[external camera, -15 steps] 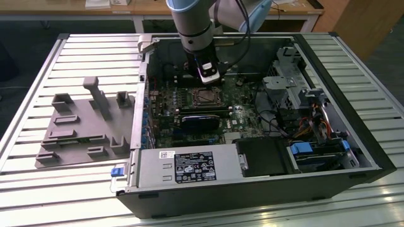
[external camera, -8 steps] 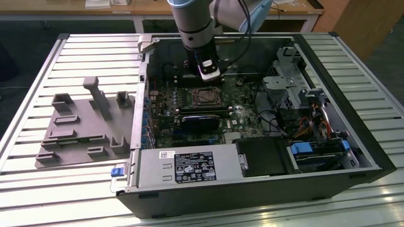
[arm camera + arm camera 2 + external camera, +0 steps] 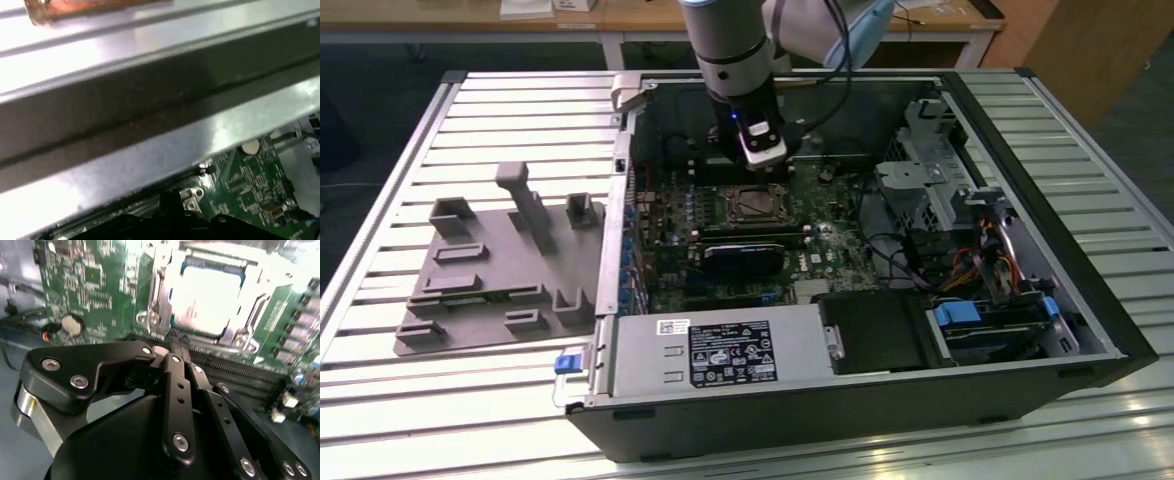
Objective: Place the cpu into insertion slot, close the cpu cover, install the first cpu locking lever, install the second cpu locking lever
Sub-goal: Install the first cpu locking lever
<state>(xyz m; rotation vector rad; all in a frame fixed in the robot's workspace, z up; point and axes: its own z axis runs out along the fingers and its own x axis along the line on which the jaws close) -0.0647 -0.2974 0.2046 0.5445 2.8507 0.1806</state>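
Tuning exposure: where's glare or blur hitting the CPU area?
Second wrist view: glare washes out the small square silvery-tan cpu inside the thin silvery metal cpu cover; black end effector sharper. First wrist view: blurred grey metal case wall. Exterior view: even light, socket dim.

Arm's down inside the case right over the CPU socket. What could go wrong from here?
1. The end effector hangs close to the edge of the cpu cover, which looks closed over the cpu; a small slip could scrape the frame or socket.
2. Memory slots lie right beside the fingertips and could get knocked.
3. The arm works near the case wall in the exterior view, so a wide sideways move may hit it.
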